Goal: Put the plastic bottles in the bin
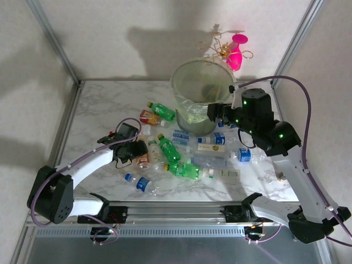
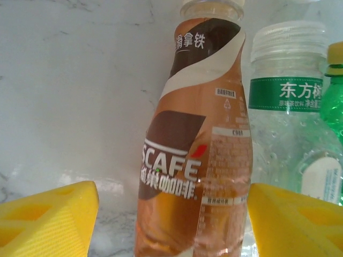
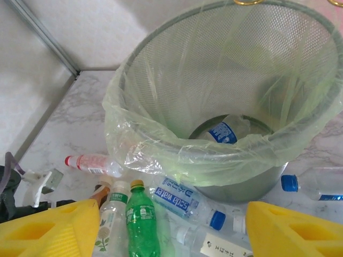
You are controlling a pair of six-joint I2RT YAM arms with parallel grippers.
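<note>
Several plastic bottles lie scattered on the marble table in front of the bin (image 1: 187, 77): green ones (image 1: 169, 148), clear ones with blue labels (image 1: 217, 138), and one with a red label (image 1: 148, 117). My left gripper (image 1: 142, 157) is low over a brown coffee bottle (image 2: 198, 160). Its yellow fingers straddle the bottle, open: the right finger is at its side and a gap shows on the left (image 2: 174, 214). My right gripper (image 3: 174, 219) hangs open and empty above the bin's near rim (image 3: 161, 139). A blue-labelled bottle (image 3: 224, 131) lies inside the bin.
A pink-and-gold ornament (image 1: 231, 52) stands behind the bin. Next to the brown bottle are a clear green-labelled bottle (image 2: 286, 107) and a green one (image 2: 335, 101). Metal frame posts and white walls enclose the table; a rail (image 1: 176, 212) runs along the front.
</note>
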